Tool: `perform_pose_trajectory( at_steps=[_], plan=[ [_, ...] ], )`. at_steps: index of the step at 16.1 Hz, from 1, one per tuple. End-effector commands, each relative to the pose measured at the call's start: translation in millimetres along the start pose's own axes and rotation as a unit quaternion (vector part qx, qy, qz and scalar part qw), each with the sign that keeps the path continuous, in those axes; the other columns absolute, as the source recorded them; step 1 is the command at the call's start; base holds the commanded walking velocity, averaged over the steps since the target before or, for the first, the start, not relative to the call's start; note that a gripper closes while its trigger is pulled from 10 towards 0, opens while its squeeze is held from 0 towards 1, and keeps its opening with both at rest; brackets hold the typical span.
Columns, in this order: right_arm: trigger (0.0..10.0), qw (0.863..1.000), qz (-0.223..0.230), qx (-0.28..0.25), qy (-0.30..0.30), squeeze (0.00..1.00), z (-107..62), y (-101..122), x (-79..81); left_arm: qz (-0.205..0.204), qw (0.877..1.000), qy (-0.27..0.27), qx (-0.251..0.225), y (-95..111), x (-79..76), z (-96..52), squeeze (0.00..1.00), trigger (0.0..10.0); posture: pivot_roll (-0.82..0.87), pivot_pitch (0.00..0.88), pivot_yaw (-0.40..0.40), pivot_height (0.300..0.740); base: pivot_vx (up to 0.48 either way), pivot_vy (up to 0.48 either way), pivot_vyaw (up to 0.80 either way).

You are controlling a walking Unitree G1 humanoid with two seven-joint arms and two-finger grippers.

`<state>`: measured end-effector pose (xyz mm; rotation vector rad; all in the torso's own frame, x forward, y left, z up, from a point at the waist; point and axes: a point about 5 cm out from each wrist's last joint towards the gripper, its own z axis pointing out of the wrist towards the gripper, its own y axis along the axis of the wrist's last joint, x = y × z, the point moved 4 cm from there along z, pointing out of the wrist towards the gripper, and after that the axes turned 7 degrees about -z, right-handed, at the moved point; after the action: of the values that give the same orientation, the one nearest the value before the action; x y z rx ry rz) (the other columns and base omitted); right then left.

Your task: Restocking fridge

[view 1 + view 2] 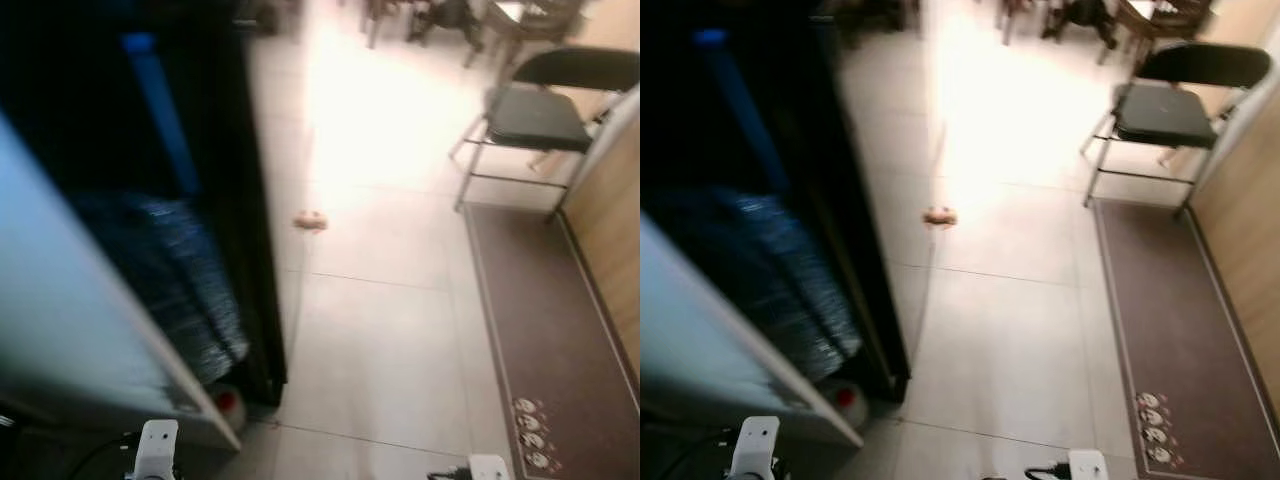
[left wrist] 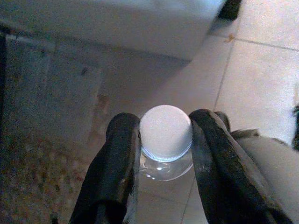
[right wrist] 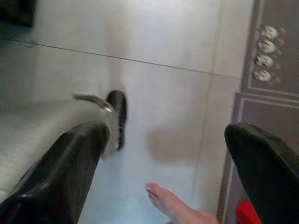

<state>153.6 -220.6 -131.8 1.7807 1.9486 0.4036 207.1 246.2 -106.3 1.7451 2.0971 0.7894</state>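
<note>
The fridge [image 1: 150, 200] stands open on my left, its inside dark, with a blue strip [image 1: 160, 110] running down it. Its pale door [image 1: 60, 300] swings out toward me. In the left wrist view my left gripper [image 2: 163, 122] is shut on a clear bottle [image 2: 166, 135] just below its white cap, held over the floor near the fridge's base. My right gripper [image 3: 166, 135] hangs open over the tiles with nothing between its fingers [image 3: 74, 158].
A brown mat [image 1: 550, 330] lies along the wooden wall at right, and a black folding chair [image 1: 540, 110] stands beyond it. A small object [image 1: 311, 221] lies on the tiles. A person's bare foot [image 3: 170, 205] is near my right gripper.
</note>
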Motion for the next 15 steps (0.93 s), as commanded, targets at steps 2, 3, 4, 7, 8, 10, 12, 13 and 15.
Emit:
perform_pose_trajectory(
  at_steps=[2,3,4,7,8,10,12,13,15],
  plan=[
    [10.0,1.0,0.005,0.01,0.004,0.0,-0.2,-4.6,6.4,-0.004,1.0,0.009,0.019,-9.8,7.3,-1.1,0.0,10.0,-0.18,0.101,0.017,0.74,0.0,0.322,0.0],
    [10.0,1.0,0.006,0.01,0.005,0.0,0.0,-4.3,7.8,-0.004,1.0,0.009,0.019,-9.2,7.6,-1.0,0.0,10.0,-0.18,0.11,0.017,0.74,0.0,0.319,0.0],
    [10.0,1.0,0.006,0.01,0.005,0.0,0.1,-4.3,9.8,-0.005,1.0,0.011,0.018,-8.5,8.6,-1.0,0.0,10.0,-0.18,0.119,0.019,0.74,0.0,0.3,0.0],
    [10.0,1.0,0.005,0.013,0.006,0.0,-0.3,-6.7,12.2,-0.006,1.0,0.013,0.02,-10.0,11.4,-1.3,0.0,10.0,-0.18,0.134,0.021,0.74,0.0,0.291,0.0],
    [10.0,1.0,0.005,0.014,0.006,0.0,-0.5,-7.6,12.4,-0.006,1.0,0.013,0.02,-8.9,10.7,-1.1,0.0,10.0,-0.19,0.138,0.02,0.74,0.0,0.292,0.0],
    [10.0,1.0,0.007,0.016,0.004,0.0,-1.2,-9.9,11.3,-0.006,1.0,0.012,0.019,-8.1,10.3,-1.0,0.0,10.0,-0.19,0.142,0.021,0.74,0.0,0.289,0.0],
    [10.0,1.0,0.01,0.012,-0.001,0.0,-2.2,-11.5,6.1,-0.003,1.0,0.011,0.019,-7.5,10.1,-0.9,0.0,10.0,-0.19,0.15,0.02,0.74,0.0,0.283,0.0],
    [10.0,1.0,0.012,0.006,-0.008,0.0,-1.8,-7.6,1.0,-0.003,1.0,0.01,0.018,-7.1,10.2,-0.8,0.0,10.0,-0.19,0.153,0.02,0.74,0.0,0.0,0.0],
    [10.0,0.999,0.013,-0.015,-0.032,0.0,-0.5,4.2,-8.9,0.005,1.0,0.01,0.018,-6.6,10.9,-0.8,0.0,10.0,-0.19,0.16,0.02,0.74,0.0,0.0,0.0]
  ],
)
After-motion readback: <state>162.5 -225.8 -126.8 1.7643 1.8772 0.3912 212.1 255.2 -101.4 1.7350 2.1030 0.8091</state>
